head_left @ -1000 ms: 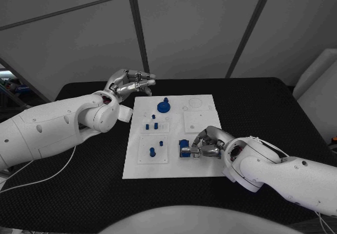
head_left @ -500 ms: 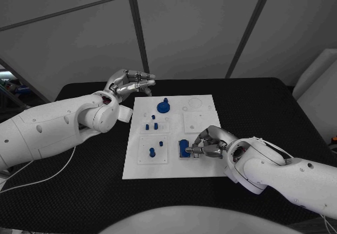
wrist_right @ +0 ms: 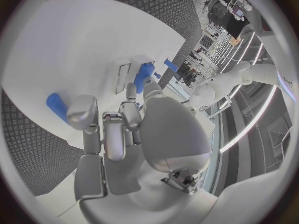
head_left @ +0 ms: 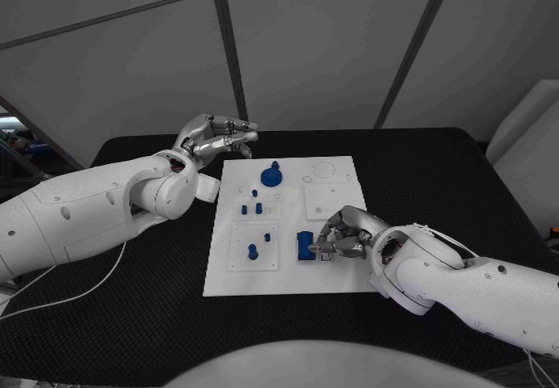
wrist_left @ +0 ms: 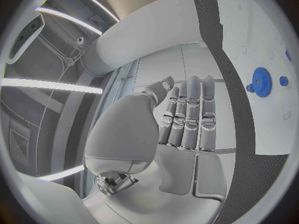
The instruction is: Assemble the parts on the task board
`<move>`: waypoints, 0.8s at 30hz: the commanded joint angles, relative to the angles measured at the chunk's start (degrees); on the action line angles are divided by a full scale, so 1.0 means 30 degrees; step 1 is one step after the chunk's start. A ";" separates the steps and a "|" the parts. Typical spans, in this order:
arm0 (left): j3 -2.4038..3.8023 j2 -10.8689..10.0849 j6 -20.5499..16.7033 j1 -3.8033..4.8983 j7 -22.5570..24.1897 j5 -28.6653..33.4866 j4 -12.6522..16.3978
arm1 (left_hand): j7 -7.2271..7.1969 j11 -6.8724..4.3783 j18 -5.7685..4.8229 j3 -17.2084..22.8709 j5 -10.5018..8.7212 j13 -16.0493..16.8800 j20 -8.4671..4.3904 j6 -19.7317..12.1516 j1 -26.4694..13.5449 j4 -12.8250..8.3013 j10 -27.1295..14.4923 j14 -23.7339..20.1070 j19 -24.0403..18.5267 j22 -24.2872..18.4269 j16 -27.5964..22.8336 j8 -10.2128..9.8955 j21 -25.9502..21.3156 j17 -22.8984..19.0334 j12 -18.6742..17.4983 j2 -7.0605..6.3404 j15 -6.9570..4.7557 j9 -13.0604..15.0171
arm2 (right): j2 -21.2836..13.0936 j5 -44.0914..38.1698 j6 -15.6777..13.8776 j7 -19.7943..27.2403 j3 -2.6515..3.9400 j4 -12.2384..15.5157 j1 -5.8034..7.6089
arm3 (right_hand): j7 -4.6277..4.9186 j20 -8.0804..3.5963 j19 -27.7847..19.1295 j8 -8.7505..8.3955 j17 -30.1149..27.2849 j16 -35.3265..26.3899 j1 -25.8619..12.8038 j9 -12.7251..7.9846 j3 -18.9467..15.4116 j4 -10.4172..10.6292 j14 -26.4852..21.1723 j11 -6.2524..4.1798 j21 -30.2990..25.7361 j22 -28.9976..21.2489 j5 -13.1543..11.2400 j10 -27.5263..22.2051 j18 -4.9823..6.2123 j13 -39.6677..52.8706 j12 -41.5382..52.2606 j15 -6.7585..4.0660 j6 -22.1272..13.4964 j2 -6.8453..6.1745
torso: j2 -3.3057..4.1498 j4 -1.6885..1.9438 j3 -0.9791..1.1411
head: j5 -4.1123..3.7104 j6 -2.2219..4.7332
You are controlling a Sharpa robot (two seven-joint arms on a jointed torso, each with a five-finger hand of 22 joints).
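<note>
Right hand at the upright blue block, on the board's near right.

The tall blue rectangular plastic block (head_left: pixel 305 244) stands long axis vertical on the white flat task board (head_left: pixel 338 166), at about five o'clock from its centre. The silver right hand (head_left: pixel 342 239) sits just at the block's three o'clock, fingers curled against it; whether it grips, I cannot tell. The silver left hand (head_left: pixel 216 136) hangs well apart at eleven o'clock, fingers straight, pressed together, empty.

Blue parts (head_left: pixel 271 175) on white task board (head_left: pixel 338 175)

Right robot hand (head_left: pixel 340 238) covers the side of the blue block (head_left: pixel 305 245) beside it; whether its fingers touch it can't be told.
</note>
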 commanded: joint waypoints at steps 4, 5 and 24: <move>0.0015 0.0015 0.0203 0.0024 0.0037 0.0025 -0.0001 | 0.0017 -0.0004 -0.0034 -0.0074 -0.0030 -0.0031 0.0005 -0.0176 -0.0001 -0.0056 -0.0107 -0.0024 0.0123 -0.0017 -0.0132 0.0016 -0.0101 -0.0017 0.0059 0.0164 0.0101 -0.0016 | 0.0185 -0.0260 0.1288 -0.0139 0.0005 -0.0157 0.0019 | -0.0045 -0.0092 -0.0013 0.0125 0.3759 0.0032 0.0375 0.0035 0.0049 -0.0335 0.1701 -0.0033 0.0091 -0.0030 -0.0264 0.0169 -0.0040 -0.0002 0.0025 -0.0223 0.0102 -0.0010 | -0.0011 -0.0021 0.0002 | 0.0049 -0.0081; 0.0015 0.0017 0.0208 0.0024 0.0035 0.0025 -0.0001 | 0.0017 -0.0004 -0.0034 -0.0074 -0.0030 -0.0031 0.0005 -0.0176 -0.0001 -0.0056 -0.0107 -0.0024 0.0123 -0.0017 -0.0132 0.0016 -0.0101 -0.0017 0.0059 0.0164 0.0101 -0.0016 | 0.0194 -0.0288 0.1384 -0.0155 0.0005 -0.0164 0.0019 | -0.0052 -0.0100 -0.0019 0.0130 0.3755 0.0029 0.0467 0.0037 0.0051 -0.0406 0.1700 -0.0039 0.0085 -0.0036 -0.0335 0.0163 -0.0040 -0.0011 0.0010 -0.0230 0.0103 -0.0037 | -0.0008 -0.0026 0.0001 | 0.0050 -0.0092; 0.0013 0.0033 0.0240 -0.0018 0.0043 0.0025 -0.0069 | 0.0023 0.0003 -0.0038 -0.0077 -0.0029 -0.0033 0.0010 -0.0188 -0.0024 -0.0037 -0.0124 -0.0026 0.0125 -0.0028 -0.0136 0.0015 -0.0115 -0.0025 0.0070 0.0191 0.0110 -0.0017 | -0.2493 0.0202 -0.1827 0.2871 0.0321 0.1530 0.0102 | 0.0372 0.0019 -0.0131 -0.0811 0.3706 -0.0006 0.0517 -0.0464 -0.0003 -0.0377 0.1687 0.0272 -0.0060 -0.0236 0.0563 -0.0093 -0.0023 -0.0340 -0.0427 -0.0013 -0.0755 0.0229 | -0.0071 -0.0052 -0.0008 | -0.0191 0.0176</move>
